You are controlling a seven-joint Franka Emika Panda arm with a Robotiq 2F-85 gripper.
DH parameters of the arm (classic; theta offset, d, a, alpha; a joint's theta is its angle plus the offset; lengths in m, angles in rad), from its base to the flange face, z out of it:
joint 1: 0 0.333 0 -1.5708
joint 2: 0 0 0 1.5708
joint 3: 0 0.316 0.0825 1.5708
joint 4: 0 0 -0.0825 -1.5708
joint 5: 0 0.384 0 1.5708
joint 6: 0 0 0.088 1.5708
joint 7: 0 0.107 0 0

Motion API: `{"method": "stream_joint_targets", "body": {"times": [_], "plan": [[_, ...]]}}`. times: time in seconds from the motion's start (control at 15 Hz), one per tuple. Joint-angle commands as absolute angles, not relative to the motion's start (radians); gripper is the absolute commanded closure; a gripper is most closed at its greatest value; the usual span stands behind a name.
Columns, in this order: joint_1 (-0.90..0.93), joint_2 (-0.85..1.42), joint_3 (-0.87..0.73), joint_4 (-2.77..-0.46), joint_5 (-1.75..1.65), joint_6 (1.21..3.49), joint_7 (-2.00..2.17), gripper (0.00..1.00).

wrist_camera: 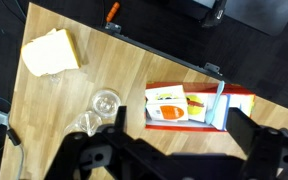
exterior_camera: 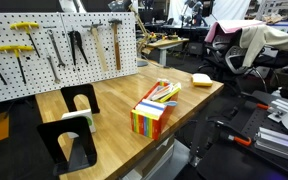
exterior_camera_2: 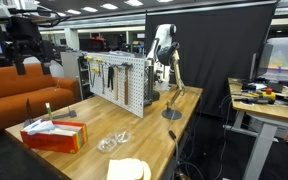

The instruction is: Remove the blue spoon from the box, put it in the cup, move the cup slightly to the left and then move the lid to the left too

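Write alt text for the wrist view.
An open gripper hovers above an orange-rimmed box holding a blue spoon on a wooden table. Two clear plastic items sit near the box, some bread beyond them.

Open air over box [wrist_camera: 240, 103]; clear glassware [wrist_camera: 105, 100] beside it; bread [wrist_camera: 51, 52] apart

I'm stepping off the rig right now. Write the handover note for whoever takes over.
Gripper: open, empty, high above the table.
Blue spoon: lying in the striped box.
Clear cup and lid: side by side on the table, beside the box.
Done: nothing.
Left: spoon into cup, cup slightly left, then lid left.
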State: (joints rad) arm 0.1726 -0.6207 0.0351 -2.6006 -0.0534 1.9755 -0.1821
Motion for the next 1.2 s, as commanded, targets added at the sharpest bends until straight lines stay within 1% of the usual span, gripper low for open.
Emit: {"method": "stream_joint_targets", "body": {"times": [0.0,0.27,0.53,0.8,1.13], "plan": [[0.162,-0.628,0.036,-2.599,-0.048,1.972,-0.187,0.00],[0.161,-0.633,0.032,-2.600,-0.048,1.972,-0.189,0.00],[0.223,-0.532,0.034,-2.585,-0.011,2.022,-0.281,0.00],[0.283,-0.299,0.102,-2.529,-0.058,2.122,-0.364,0.00],[0.289,-0.022,0.196,-2.424,-0.166,2.214,-0.371,0.00]]}}
